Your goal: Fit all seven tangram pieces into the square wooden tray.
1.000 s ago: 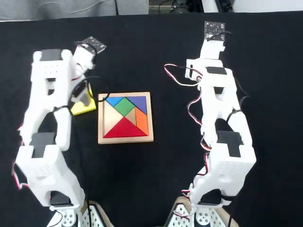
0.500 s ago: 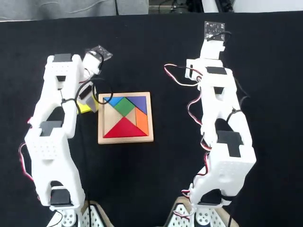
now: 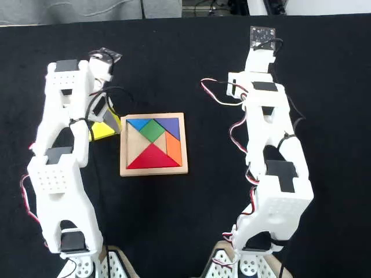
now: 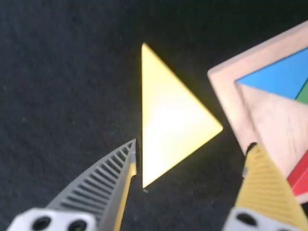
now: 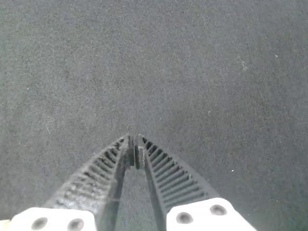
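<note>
The square wooden tray [image 3: 124, 171] lies mid-table holding blue, green, purple, orange, red and tan pieces; a triangular slot [image 3: 128, 142] along its left side is bare wood. A yellow triangle [image 3: 102, 131] lies flat on the black cloth just left of the tray, one corner close to the rim. My left gripper [image 4: 192, 144] hangs open over it, with its grey finger [image 4: 113, 171] and its yellow finger [image 4: 262, 185] on either side of the triangle [image 4: 168, 120]; the tray rim [image 4: 226, 96] is beside the yellow finger. My right gripper [image 5: 134, 149] is shut on nothing over bare cloth at the far right.
The right arm [image 3: 266, 116] stretches along the right side, well apart from the tray. Black cloth covers the table, with free room in front of and to the right of the tray. The left arm [image 3: 61, 150] runs along the left side.
The left arm's wrist came down lower, and its gripper opened wider. The yellow triangle stays beside the tray. The right arm has not moved.
</note>
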`<move>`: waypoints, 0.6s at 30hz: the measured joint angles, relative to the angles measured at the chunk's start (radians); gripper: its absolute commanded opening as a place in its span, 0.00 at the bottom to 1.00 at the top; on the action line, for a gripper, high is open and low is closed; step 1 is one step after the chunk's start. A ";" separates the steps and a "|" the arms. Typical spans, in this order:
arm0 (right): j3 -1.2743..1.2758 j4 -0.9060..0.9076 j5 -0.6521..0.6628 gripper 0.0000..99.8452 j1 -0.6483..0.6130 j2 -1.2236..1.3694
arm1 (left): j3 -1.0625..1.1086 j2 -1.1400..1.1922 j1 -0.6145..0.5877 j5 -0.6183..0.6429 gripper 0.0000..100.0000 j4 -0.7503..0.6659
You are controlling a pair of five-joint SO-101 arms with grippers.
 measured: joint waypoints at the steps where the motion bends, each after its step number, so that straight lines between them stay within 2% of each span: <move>1: 0.000 0.000 0.000 0.01 0.000 0.000 | 0.000 0.000 -0.003 0.000 0.36 0.009; 7: 0.000 0.000 0.018 0.01 -0.011 0.000 | 0.000 0.002 -0.015 0.000 0.36 -0.009; 13: 0.000 0.000 0.023 0.01 -0.017 0.000 | -0.009 0.098 -0.015 -0.032 0.36 -0.034; 18: 0.000 0.000 0.023 0.01 -0.017 0.000 | -0.075 0.132 -0.015 -0.043 0.36 -0.035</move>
